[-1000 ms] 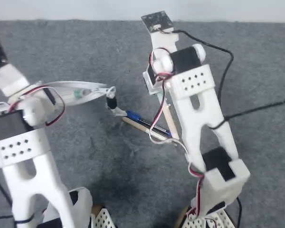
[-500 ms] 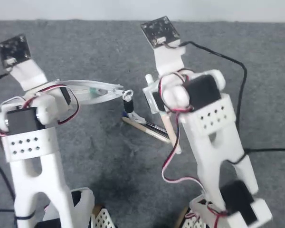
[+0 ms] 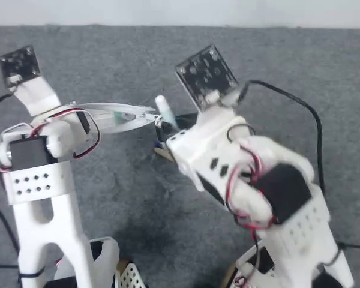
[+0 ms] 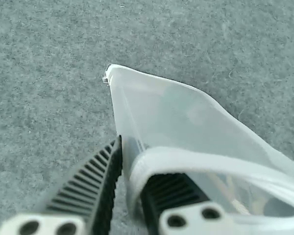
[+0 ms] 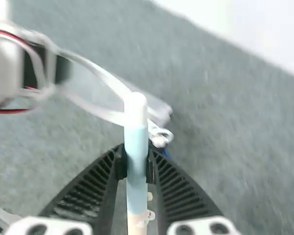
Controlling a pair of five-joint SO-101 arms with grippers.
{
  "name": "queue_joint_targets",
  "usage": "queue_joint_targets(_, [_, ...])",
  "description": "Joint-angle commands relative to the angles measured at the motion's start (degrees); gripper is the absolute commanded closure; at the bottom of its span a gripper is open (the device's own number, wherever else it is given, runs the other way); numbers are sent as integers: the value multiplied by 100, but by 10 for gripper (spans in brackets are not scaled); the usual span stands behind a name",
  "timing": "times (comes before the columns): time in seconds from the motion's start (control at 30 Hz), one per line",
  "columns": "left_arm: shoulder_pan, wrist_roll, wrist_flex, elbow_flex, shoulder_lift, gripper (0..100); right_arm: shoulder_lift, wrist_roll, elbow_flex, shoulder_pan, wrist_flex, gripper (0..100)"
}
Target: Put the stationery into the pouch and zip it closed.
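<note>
1. Step in hand: loading a pen into the pouch. The right gripper [image 5: 135,159] is clamped on a pen [image 5: 135,127] with a light-blue barrel and a white cap. The cap points toward the pouch.
2. The left gripper [image 4: 131,166] pinches the rim of the clear pouch [image 4: 186,122], one jaw on each side of the wall. The pouch sits left of the middle of the table [image 3: 324,72], toward the far edge, and seems held a bit off the surface.
3. The pen's cap end is just beside the pouch's mouth end, next to the zipper pull [image 5: 160,136], and is not yet inside.
4. Next move, as a judgement: tilt the pen in line with the mouth, slide it in lengthwise, then let go. The opening looks narrow, so the aim has to be close, and the left grip needs to keep the rim steady.
5. Something greenish seems to be in the pouch already; cannot tell what it is.
6. A wooden stick [image 3: 162,152] lies on the table just under the right arm, on the near side of the pouch. It likely goes in next. The zip is not yet closed.
7. In the way: the zipper pull hangs right at the mouth and could catch the cap. The right arm's bulk hides most of the stick from above. A black cable [image 3: 300,108] runs toward the table's right edge, well apart from the pouch.
</note>
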Motion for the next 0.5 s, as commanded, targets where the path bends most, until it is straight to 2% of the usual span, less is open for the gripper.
queue_joint_targets(0.0, [44,-44,-176,-84,-70,990,-708,-79,448,-391,-919,992])
queue_joint_targets(0.13, [44,-44,-202,-22,-88,990,-1253,-79,1521,-655,-2334,992])
queue_joint_targets(0.3, [44,-44,-202,-4,-88,990,-1780,-62,2901,-646,-4374,992])
queue_joint_targets(0.47, [44,-44,-202,-4,-88,990,-1982,-26,3771,-637,-5982,992])
